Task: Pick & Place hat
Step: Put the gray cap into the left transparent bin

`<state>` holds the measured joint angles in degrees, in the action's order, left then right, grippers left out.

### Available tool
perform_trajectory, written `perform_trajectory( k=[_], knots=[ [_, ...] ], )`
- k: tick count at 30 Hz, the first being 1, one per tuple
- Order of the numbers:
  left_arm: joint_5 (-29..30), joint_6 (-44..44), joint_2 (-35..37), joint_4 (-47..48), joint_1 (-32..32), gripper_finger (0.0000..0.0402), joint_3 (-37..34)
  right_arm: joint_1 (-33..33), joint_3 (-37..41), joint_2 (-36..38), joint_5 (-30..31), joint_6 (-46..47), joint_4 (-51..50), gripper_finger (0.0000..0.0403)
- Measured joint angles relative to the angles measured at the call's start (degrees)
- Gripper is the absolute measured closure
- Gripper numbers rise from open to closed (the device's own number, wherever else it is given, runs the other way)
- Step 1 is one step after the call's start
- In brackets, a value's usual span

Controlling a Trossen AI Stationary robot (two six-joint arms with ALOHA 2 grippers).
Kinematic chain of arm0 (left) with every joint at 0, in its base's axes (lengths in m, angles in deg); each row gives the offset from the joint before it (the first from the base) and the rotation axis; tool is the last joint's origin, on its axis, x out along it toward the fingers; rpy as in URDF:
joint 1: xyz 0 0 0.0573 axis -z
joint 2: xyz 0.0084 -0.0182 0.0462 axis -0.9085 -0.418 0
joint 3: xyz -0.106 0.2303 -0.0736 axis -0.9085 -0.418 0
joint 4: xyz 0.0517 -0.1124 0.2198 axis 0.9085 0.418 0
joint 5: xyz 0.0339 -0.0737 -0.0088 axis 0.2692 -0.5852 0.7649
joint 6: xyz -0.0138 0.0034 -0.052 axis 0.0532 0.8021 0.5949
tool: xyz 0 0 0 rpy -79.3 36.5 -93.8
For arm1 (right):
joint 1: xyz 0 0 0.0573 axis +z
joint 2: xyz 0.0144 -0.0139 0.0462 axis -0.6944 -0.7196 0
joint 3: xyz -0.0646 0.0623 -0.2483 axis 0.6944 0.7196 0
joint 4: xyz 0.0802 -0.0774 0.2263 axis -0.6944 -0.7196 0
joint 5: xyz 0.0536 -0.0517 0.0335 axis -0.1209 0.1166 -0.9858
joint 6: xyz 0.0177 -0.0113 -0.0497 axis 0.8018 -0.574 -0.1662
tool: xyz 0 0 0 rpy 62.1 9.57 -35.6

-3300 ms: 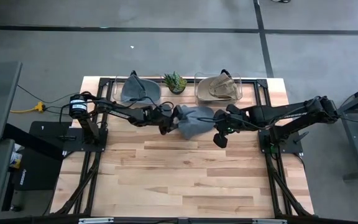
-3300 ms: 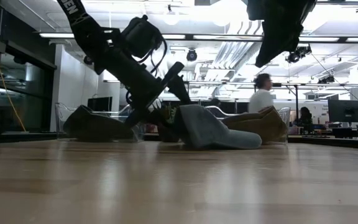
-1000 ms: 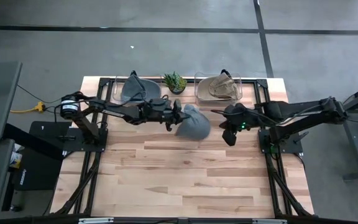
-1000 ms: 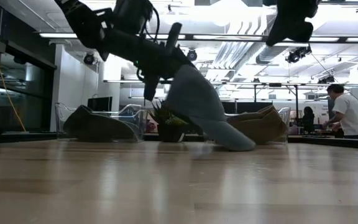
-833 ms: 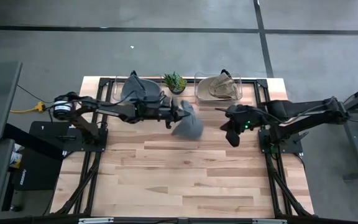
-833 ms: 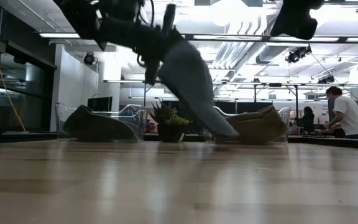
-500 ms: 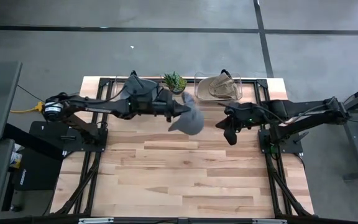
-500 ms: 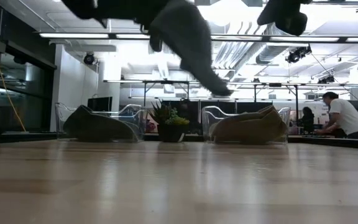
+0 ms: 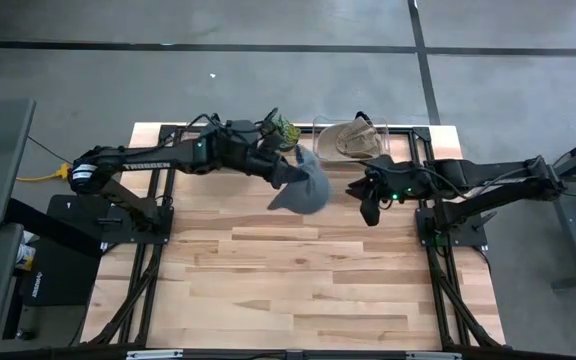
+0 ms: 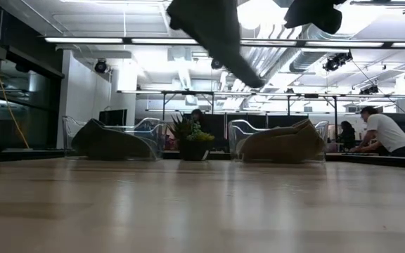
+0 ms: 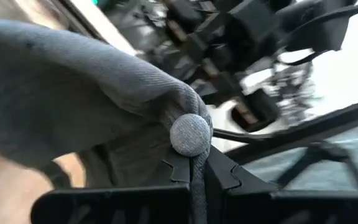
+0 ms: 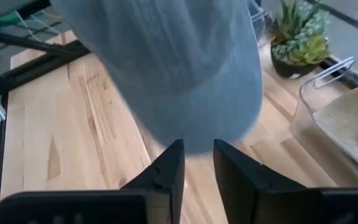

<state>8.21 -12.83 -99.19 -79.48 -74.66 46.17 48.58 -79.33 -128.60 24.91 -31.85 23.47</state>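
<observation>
Grey cap (image 9: 305, 184) is up in the air, off the tabletop (image 9: 298, 290), over the back-centre part just in front of the far edge. Left gripper (image 9: 284, 170) holds it: left wrist view shows the cloth by the crown button (image 11: 191, 134) pinched btwn the two dark fingers (image 11: 229, 174), jaws pressed onto the fabric w/ the button sitting right above them. Rest of the cap hangs out past the jaws, brim drooping down and toward the right arm. In low view the cap (image 10: 213, 31) hangs high near the pic's top, well clear of the wood.

Right gripper (image 9: 367, 200) sits apart from the cap, nearer the tabletop's right edge, at about the same depth. Right wrist view: its fingers (image 12: 166, 174) are spread w/ a gap btwn them, nothing held; the cap (image 12: 173, 68) fills the view ahead of them, not touching.

Along the far edge: clear bin on the left (image 10: 111, 138) w/ a dark hat inside, small potted succulent (image 9: 282, 130) in the middle, clear bin on the right (image 9: 351, 140) w/ a tan hat (image 10: 281, 143) in it. Cap hangs just in front of the succulent, btwn the two bins.

Person (image 10: 382, 132) in a white shirt in the room beyond, far right of low view.
</observation>
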Motion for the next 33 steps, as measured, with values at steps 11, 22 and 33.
perform_trajectory(
  k=[11,22,33],
  knots=[
    [6.68,-9.9,-0.09,7.01,-0.07,0.0401,8.65,-4.31,0.0,3.5,-1.96,-0.74,2.18,0.0224],
    [8.3,-12.9,-0.09,8.17,-3.34,0.0401,14.41,-13.15,0.04,4.14,-6.96,-1.91,11.57,0.0185],
    [5.63,-15.38,-0.11,12.0,-7.2,0.0401,21.14,-26.7,23.94,4.43,-26.65,12.12,63.74,0.0185]
  ],
)
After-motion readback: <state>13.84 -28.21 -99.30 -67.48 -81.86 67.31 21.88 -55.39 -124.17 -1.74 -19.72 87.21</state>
